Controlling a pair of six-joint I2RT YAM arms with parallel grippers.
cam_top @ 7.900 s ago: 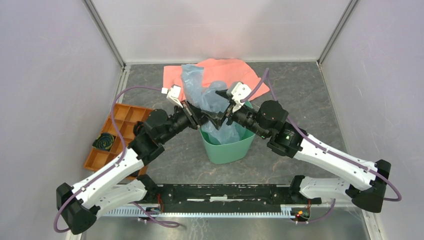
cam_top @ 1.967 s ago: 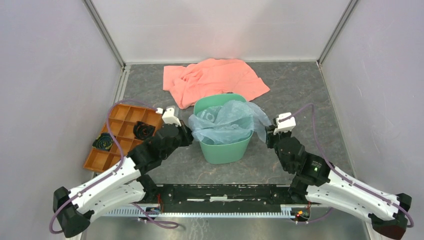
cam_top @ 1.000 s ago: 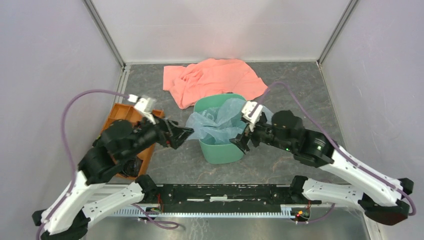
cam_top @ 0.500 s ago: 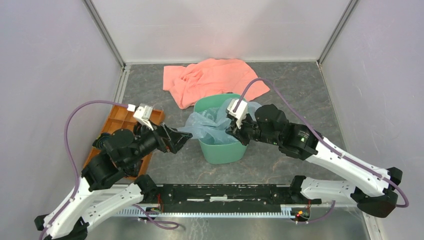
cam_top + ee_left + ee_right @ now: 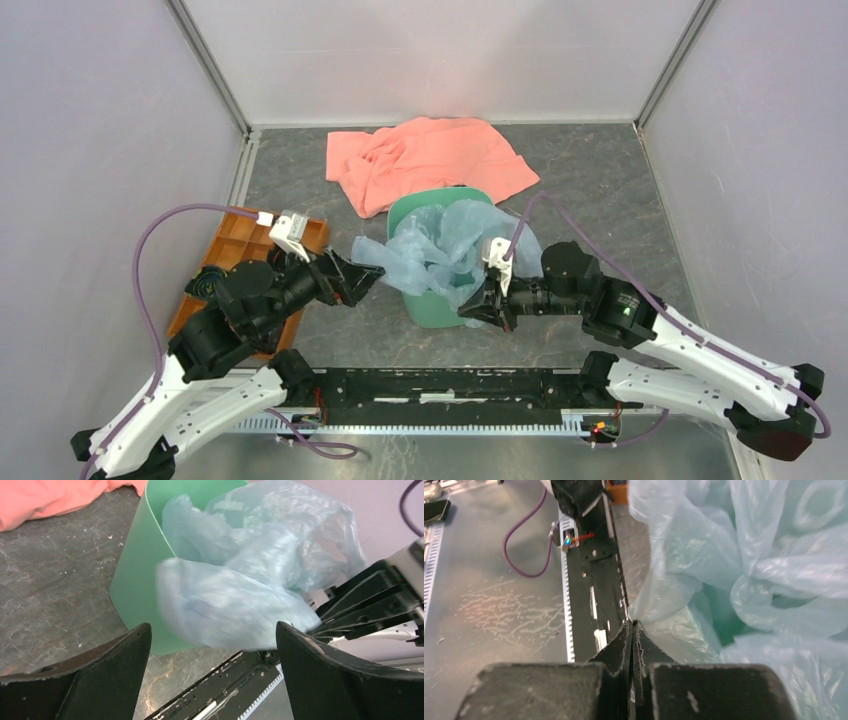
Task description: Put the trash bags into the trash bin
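Trash bags point(image 5: 445, 240) number just one, a crinkly pale blue film spilling from the single green trash bin point(image 5: 424, 308) over its near rim, where the right gripper point(image 5: 478, 312) is pinched tight on a fold and the left gripper point(image 5: 368, 283) gapes wide beside a loose lobe, blurred in its wrist view. Film hides most of the bin's rim and inside; the left arm covers part of one orange compartment tray point(image 5: 245, 240), and one salmon-pink cloth point(image 5: 430, 155) lies at the back.
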